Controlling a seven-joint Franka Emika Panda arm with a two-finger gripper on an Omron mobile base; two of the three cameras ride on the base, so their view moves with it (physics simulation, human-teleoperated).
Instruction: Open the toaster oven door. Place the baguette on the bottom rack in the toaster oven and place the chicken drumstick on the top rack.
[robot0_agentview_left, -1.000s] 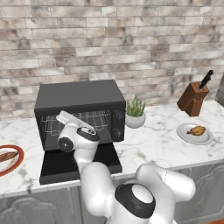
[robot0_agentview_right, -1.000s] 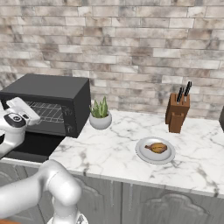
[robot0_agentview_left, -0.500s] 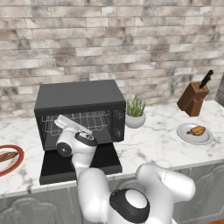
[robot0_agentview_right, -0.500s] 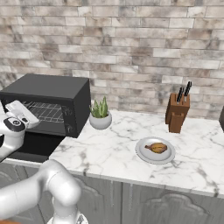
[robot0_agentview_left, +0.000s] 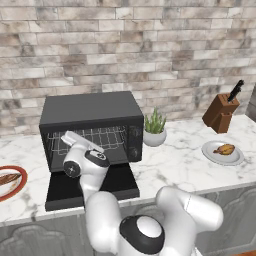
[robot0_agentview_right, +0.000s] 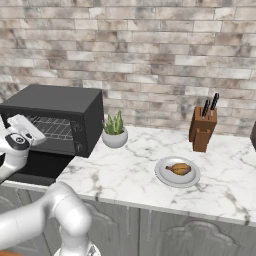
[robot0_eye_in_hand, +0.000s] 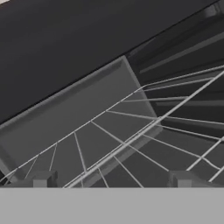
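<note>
The black toaster oven (robot0_agentview_left: 92, 112) stands open, and its door (robot0_agentview_left: 90, 189) lies flat on the counter in front. Silver wire racks (robot0_agentview_left: 107, 136) show inside. My gripper (robot0_agentview_left: 69, 137) hangs at the left of the oven's mouth, pointing in, open and empty. In the hand view the gripper (robot0_eye_in_hand: 112, 181) looks straight at a wire rack (robot0_eye_in_hand: 131, 140) from close by; I cannot tell which rack it is. The baguette (robot0_agentview_left: 7, 178) lies on a red-rimmed plate (robot0_agentview_left: 22, 181) at the far left. The chicken drumstick (robot0_agentview_left: 224, 149) rests on a grey plate (robot0_agentview_left: 235, 159) far to the right.
A potted plant (robot0_agentview_left: 154, 131) stands just right of the oven. A wooden knife block (robot0_agentview_left: 220, 112) sits at the back right by the brick wall. Bare marble counter (robot0_agentview_left: 175, 167) stretches between the oven and the grey plate.
The hand has shifted only slightly at the oven's mouth. The jaws stay open, and the oven door stays down.
</note>
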